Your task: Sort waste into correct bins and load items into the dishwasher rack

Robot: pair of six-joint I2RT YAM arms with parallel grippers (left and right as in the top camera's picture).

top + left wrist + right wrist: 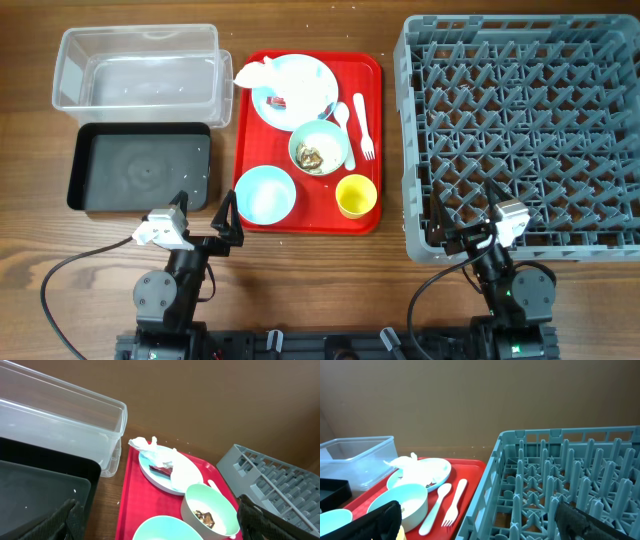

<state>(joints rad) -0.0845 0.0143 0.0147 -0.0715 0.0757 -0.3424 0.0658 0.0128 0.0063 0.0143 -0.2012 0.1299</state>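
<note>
On the red tray lie a pale blue plate with a crumpled napkin and a red wrapper, a green-white bowl holding brown and white scraps, a pale blue bowl, a yellow cup, a white spoon and a fork. The clear tub and black tub stand at the left, the grey rack at the right. My left gripper is open and empty by the tray's near left corner. My right gripper is open and empty over the rack's near edge.
The left wrist view shows the blue bowl and the scrap bowl between my fingers. The right wrist view shows the fork and spoon left of the rack wall. Both tubs look empty.
</note>
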